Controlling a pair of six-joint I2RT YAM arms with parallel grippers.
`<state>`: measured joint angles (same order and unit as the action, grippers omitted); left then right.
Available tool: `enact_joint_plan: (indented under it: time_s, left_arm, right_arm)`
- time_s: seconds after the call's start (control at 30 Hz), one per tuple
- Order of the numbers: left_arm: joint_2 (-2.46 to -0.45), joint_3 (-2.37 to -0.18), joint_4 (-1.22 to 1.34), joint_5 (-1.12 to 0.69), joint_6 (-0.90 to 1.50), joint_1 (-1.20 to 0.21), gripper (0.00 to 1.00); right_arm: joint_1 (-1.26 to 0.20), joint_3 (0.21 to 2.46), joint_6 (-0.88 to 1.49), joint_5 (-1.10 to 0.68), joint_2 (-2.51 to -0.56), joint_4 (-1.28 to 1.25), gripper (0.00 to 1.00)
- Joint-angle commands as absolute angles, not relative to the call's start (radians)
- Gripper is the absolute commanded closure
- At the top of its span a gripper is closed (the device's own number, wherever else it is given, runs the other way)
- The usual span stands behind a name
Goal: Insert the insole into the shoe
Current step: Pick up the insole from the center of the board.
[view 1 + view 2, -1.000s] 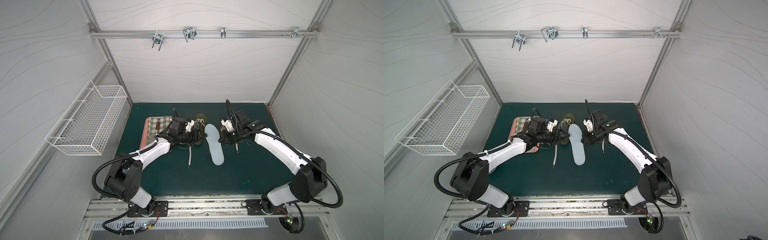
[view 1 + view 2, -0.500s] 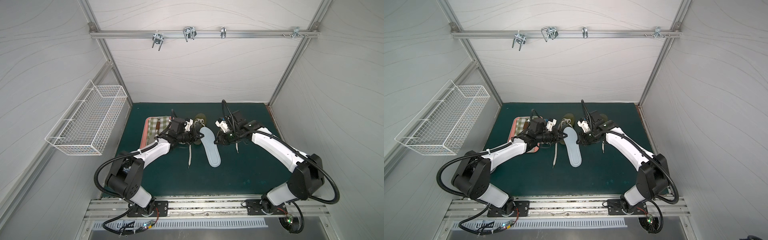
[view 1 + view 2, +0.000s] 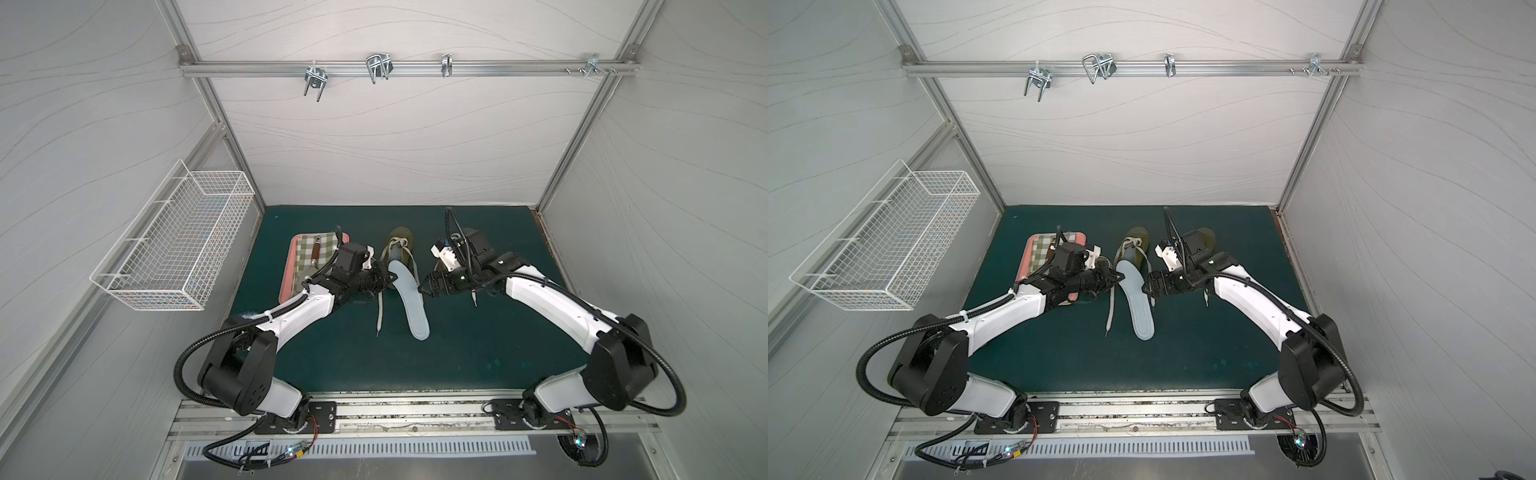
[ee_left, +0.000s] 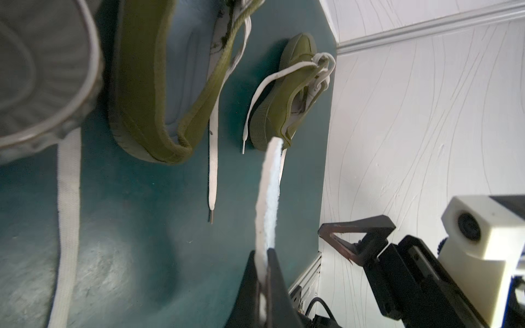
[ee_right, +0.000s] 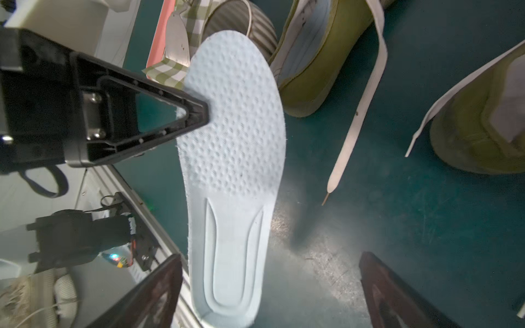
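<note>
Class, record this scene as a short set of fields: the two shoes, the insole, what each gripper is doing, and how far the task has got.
shoe: olive green, laces loose, opening facing up
second shoe: olive green, on the robot's right of the first, partly hidden in both top views
insole: pale blue, outside the shoe, one end near its heel
left gripper: fingers shut on the insole's edge
right gripper: fingers open, beside the insole, holding nothing
task state: insole not yet inserted
</note>
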<state>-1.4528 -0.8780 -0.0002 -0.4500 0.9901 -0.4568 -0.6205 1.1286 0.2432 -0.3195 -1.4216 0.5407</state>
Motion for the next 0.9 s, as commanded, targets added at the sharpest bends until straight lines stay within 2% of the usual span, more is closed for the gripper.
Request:
enact_joint_plan:
  time_s: [0.0,0.1,0.3,0.5,0.87]
  left_arm:
    - [-1.418,-0.896,-0.069,-0.363,1.049,-0.452,1.00]
    - [-1.389,-0.903,-0.136,-0.300,1.060,-0.451,1.00]
    - [-1.362,-0.897,-0.168,-0.282,1.106,-0.449,1.00]
    - [-1.300,-0.835,-0.128,-0.266,1.176,-0.445,1.00]
    - [-1.290,-0.827,-0.115,-0.295,1.191,-0.422,1.00]
  right_arm:
    - [-0.667,1.029,0.217,-0.216,-1.316,0.360,0.01]
    - [-0.702,0.922,0.225,-0.224,-1.257,0.204,0.01]
    - [-0.852,0.852,0.206,-0.058,-1.271,0.080,0.01]
    - [-0.874,0.877,0.328,-0.087,-1.366,0.052,0.01]
    - [-0.903,0.909,0.360,-0.137,-1.501,-0.008,0.01]
